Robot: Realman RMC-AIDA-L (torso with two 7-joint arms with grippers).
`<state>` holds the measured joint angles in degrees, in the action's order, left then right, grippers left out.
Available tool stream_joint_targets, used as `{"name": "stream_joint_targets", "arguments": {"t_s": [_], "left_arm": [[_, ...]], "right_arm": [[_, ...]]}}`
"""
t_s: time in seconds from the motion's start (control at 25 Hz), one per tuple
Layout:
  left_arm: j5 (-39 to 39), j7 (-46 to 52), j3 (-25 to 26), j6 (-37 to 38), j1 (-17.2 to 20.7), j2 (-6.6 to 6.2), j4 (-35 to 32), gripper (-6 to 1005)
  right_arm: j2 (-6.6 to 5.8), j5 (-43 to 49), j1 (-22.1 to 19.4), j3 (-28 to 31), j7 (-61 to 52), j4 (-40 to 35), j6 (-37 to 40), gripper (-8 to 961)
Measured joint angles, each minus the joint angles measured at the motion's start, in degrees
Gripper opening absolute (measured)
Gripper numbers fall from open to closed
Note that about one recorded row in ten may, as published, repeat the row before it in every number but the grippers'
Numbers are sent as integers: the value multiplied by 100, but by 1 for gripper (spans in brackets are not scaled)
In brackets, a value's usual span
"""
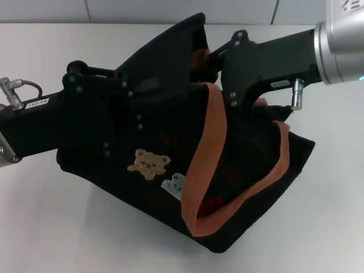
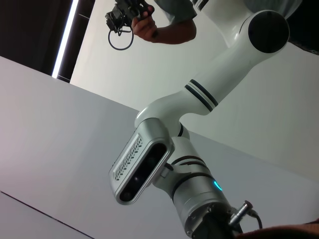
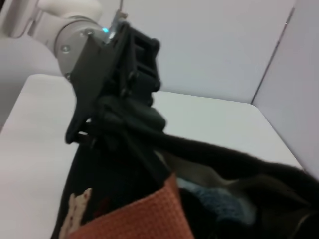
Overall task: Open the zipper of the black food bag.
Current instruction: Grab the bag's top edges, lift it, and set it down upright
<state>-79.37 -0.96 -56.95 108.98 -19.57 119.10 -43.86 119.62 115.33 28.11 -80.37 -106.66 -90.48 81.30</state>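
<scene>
Soft, floppy bag is being pinched at its top edge by both grippers; the left jaws are closed on it, the right jaws' state cannot be told.

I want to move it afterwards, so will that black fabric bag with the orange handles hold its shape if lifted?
Probably not: the black fabric food bag sags and creases between the left gripper and right gripper. Its orange webbing handle lies limp, so expect it to flop.
</scene>
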Motion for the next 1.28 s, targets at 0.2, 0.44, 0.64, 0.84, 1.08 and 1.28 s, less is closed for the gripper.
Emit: {"name": "stream_joint_targets", "arguments": {"t_s": [0.2,0.44,0.64,0.84,1.08,1.28], "left_arm": [[0,0,-1,1,-6,-1,1,126],[78,0,-2,-46,-6,3,42,126],[264,15,-45,-221,8,5,73,126],[390,143,-123,-380,21,8,78,126],[525,214,-182,-631,-4,8,137,126],[701,217,-345,-863,-4,7,155,126]], "right_arm": [[-2,35,1,-137,139,-5,84,175],[-13,148,-78,-91,296,-261,615,55],[-10,399,-365,180,265,-708,1152,1],[-2,455,-796,551,272,-1081,1736,1],[3,405,-1541,1003,268,-1310,2632,0],[1,220,-1990,1113,294,-1325,2889,0]]}}
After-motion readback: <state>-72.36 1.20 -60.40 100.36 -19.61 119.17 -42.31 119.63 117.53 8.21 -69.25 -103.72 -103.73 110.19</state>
